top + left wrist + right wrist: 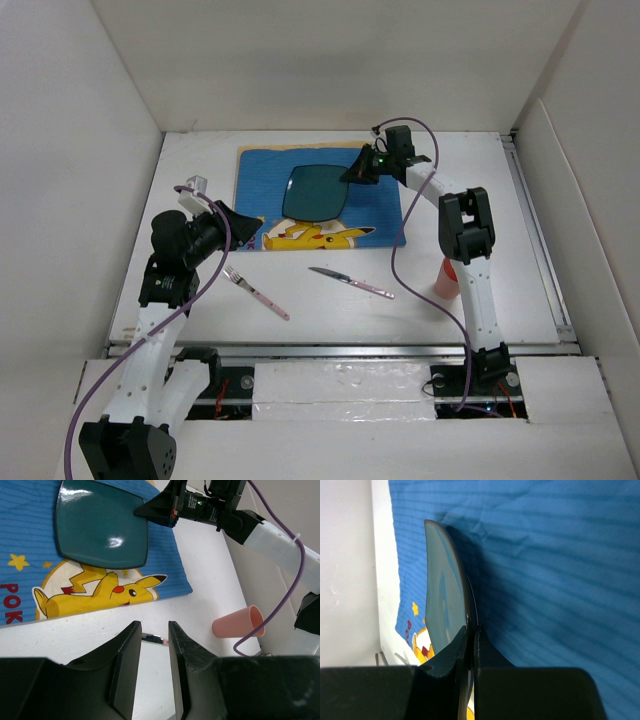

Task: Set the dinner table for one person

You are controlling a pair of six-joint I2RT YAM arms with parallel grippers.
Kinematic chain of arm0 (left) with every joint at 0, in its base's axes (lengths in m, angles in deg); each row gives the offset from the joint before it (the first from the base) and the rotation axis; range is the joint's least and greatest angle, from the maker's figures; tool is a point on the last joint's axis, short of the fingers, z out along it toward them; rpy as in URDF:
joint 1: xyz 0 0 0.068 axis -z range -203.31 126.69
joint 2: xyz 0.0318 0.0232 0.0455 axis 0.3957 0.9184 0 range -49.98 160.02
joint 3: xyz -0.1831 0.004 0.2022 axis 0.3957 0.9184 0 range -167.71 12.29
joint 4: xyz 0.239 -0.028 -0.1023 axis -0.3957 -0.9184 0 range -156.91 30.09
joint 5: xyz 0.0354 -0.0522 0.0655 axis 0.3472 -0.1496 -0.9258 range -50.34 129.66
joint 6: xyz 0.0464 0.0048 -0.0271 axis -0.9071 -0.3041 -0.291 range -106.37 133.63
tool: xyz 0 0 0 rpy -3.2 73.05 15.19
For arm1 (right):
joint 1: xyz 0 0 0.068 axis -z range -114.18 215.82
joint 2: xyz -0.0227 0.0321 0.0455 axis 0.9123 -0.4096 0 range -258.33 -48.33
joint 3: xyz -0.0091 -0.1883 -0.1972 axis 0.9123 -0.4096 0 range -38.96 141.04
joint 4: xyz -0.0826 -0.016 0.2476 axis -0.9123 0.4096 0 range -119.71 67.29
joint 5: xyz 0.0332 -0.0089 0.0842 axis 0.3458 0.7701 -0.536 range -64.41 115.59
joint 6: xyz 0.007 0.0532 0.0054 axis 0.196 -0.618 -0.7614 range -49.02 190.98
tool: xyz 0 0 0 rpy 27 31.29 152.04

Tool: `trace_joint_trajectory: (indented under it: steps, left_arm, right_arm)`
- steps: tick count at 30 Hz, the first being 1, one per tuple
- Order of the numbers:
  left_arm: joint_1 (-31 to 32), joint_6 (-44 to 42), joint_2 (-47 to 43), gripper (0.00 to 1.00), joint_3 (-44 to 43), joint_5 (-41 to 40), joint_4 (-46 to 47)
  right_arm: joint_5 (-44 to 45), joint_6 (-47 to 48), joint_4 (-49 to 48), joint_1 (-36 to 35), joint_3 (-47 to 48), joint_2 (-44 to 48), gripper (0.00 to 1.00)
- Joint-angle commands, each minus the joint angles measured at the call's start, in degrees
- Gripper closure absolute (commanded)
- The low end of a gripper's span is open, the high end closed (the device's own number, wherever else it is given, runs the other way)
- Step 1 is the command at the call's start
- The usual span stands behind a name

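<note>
A dark teal square plate [315,190] lies over the blue cartoon placemat [390,215] on the white dinner table [330,315]. My right gripper [362,170] is shut on the plate's right rim; in the right wrist view the gripper [472,627] pinches the plate [440,595] seen edge-on. My left gripper [245,225] is open and empty, hovering by the placemat's front left corner. In the left wrist view this gripper [154,625] frames a bit of the knife [150,639], with the plate [100,527] beyond.
A pink-handled fork [255,290] and a pink-handled knife [350,283] lie on the table in front of the placemat. A pink cup [446,278] stands upright by the right arm and also shows in the left wrist view [237,622]. White walls surround the table.
</note>
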Motion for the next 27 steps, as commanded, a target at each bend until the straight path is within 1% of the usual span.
trace_joint_trajectory:
  steps: [1, 2, 4, 5, 8, 10, 11, 14, 16, 17, 18, 20, 21, 25, 26, 27]
  left_arm:
    - [-0.19, 0.04, -0.25, 0.75, -1.49, 0.86, 2.09]
    - [-0.19, 0.04, -0.25, 0.75, -1.58, 0.86, 2.09]
    - [-0.19, 0.04, -0.25, 0.75, -1.49, 0.86, 2.09]
    - [-0.19, 0.04, -0.25, 0.75, -1.49, 0.86, 2.09]
    - [-0.19, -0.04, -0.25, 0.75, -1.41, 0.86, 2.09]
    - [-0.19, 0.04, -0.25, 0.75, -1.41, 0.95, 2.09]
    - [-0.19, 0.04, -0.25, 0.75, -1.49, 0.86, 2.18]
    - [-0.19, 0.04, -0.34, 0.75, -1.32, 0.86, 2.18]
    - [-0.19, 0.04, -0.43, 0.75, -1.23, 0.86, 2.18]
    - [-0.19, 0.04, -0.43, 0.75, -1.23, 0.77, 2.27]
    - [-0.19, 0.13, -0.52, 0.75, -1.23, 0.77, 2.18]
    - [-0.19, 0.13, -0.96, 0.75, -1.06, 0.6, 2.1]
    - [-0.19, 0.04, -1.04, 0.75, -1.05, 0.51, 2.01]
    - [-0.19, 0.31, -1.04, 0.74, -1.14, 0.42, 2.09]
    - [-0.19, 0.31, -1.13, 0.74, -1.14, 0.25, 2.09]
    - [-0.19, 0.31, -1.22, 0.74, -1.14, 0.24, 2.09]
  right_arm:
    - [-5.77, -0.84, 0.31, 0.61, 6.48, -0.42, 1.0]
    - [-5.77, -0.67, 0.93, 1.22, 7.44, -0.86, 0.99]
    - [-4.72, -0.31, 1.47, 1.22, 7.19, -1.13, 0.85]
    - [-4.54, -0.23, 1.47, 1.22, 6.75, -1.04, 0.72]
    - [-3.67, -0.23, 1.38, 1.22, 6.57, -0.6, 0.49]
    - [-2.79, -0.14, 1.81, 1.22, 7.18, -0.25, 0.44]
    - [-2.44, 0.04, 2.25, 1.22, 7.45, 0.1, 0.4]
    - [1.16, 1.97, 3.92, 0.7, 8.07, 2.2, 0.33]
    - [5.2, 3.9, 5.24, 0.7, 7.72, 4.13, 0.28]
    - [7.04, 5.47, 5.94, 0.18, 7.8, 5.97, 0.23]
    - [10.8, 6.36, 7.25, 0.17, 7.72, 6.95, 0.22]
    - [13.99, 8.38, 8.58, -0.36, 7.71, 9.58, 0.18]
    - [16.61, 9.17, 9.8, -0.97, 7.63, 10.55, 0.17]
    - [20.94, 11.9, 9.99, -2.2, 4.82, 16.35, 0.18]
    - [21.47, 13.12, 10.17, -2.81, 3.07, 17.67, 0.27]
    - [22.26, 13.92, 9.73, -2.82, 1.66, 21.42, 0.37]
